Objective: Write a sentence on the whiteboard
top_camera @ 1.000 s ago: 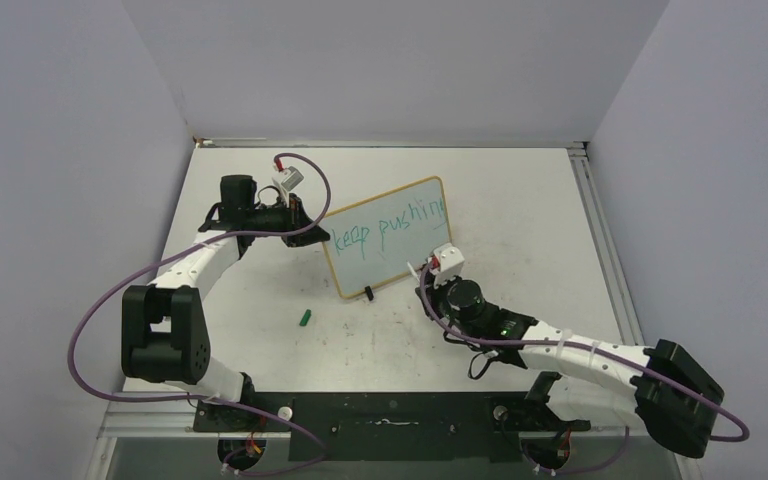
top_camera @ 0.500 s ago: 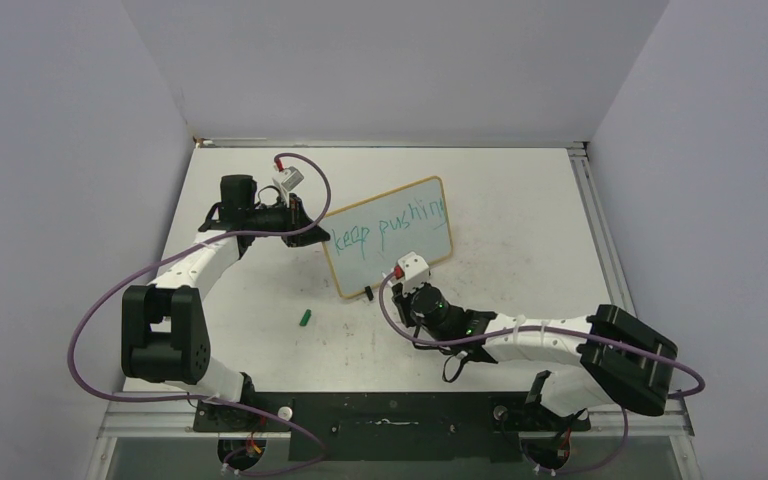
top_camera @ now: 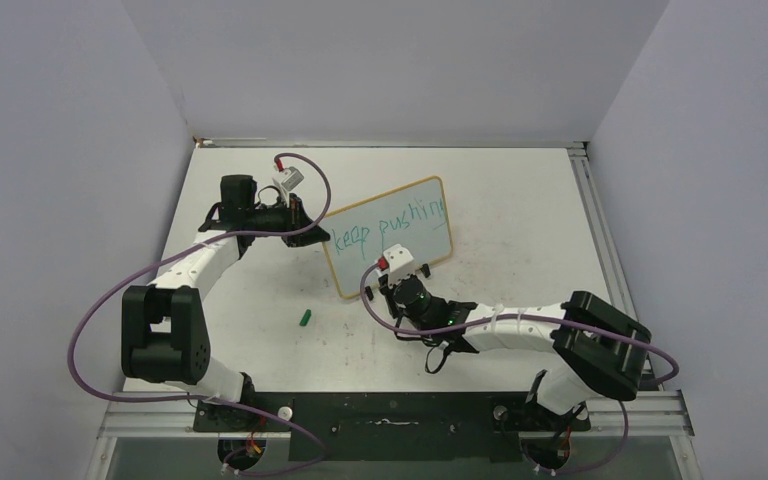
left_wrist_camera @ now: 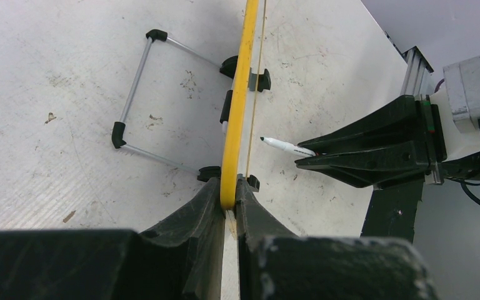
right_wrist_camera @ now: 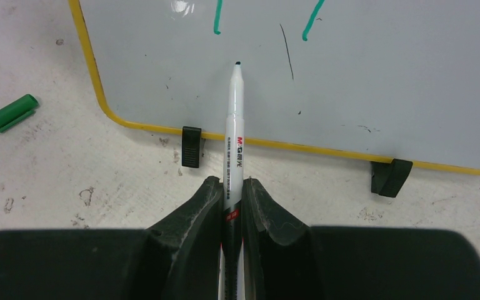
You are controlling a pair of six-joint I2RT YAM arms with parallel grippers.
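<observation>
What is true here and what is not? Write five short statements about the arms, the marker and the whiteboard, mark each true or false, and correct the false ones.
1. The right gripper grips a marker. True.
2. The marker's tip rests on the sentence. False: it points at bare whiteboard below the green strokes.
3. The left gripper clamps the whiteboard's yellow edge. True.
4. The marker is capped. False: its tip is bare, and a green cap lies on the table beside the whiteboard.
5. The whiteboard lies flat. False: it stands on black clip feet.
</observation>
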